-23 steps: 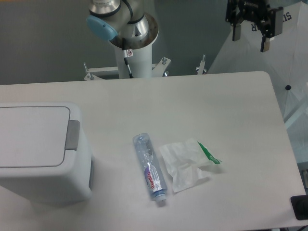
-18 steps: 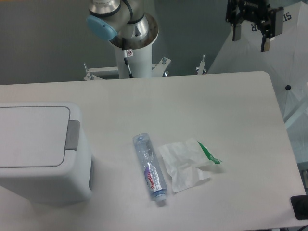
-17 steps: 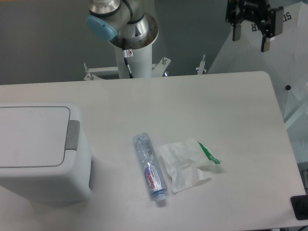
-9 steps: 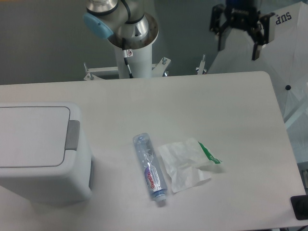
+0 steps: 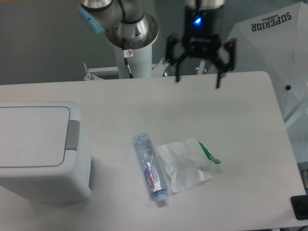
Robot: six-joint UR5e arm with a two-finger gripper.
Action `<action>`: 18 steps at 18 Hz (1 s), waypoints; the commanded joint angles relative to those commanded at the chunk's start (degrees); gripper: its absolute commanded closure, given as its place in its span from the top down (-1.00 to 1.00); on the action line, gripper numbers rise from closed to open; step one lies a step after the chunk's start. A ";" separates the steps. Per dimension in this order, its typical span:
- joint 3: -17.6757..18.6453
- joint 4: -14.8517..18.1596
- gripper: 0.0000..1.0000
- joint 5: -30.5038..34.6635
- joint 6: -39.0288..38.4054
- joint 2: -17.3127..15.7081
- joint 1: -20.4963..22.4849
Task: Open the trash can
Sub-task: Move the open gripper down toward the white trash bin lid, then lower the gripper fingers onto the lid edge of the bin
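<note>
The trash can is a large light-grey boxy bin at the table's left edge. Its flat lid lies shut, with a darker grey push tab on its right side. My gripper hangs over the far middle-right of the table with its two fingers spread wide and nothing between them. It is well to the right of the can and higher up in view, far from the tab.
A clear plastic bottle lies on the table in the middle front. A crumpled clear wrapper with a green strip lies just right of it. The arm's base post stands behind the table's far edge.
The gripper has swung from the top right corner leftward and downward, coming over the table's far edge. The can, bottle and wrapper have not moved.
</note>
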State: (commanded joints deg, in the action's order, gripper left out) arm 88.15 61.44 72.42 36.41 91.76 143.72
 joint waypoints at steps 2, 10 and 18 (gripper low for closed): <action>-0.09 -0.53 1.00 0.00 -4.92 0.70 -2.46; -0.44 -3.42 1.00 -2.45 -19.60 4.04 -9.85; 0.35 -5.89 1.00 -3.52 -30.35 6.15 -12.32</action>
State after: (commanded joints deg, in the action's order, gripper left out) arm 88.50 55.55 68.91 6.07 97.91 131.40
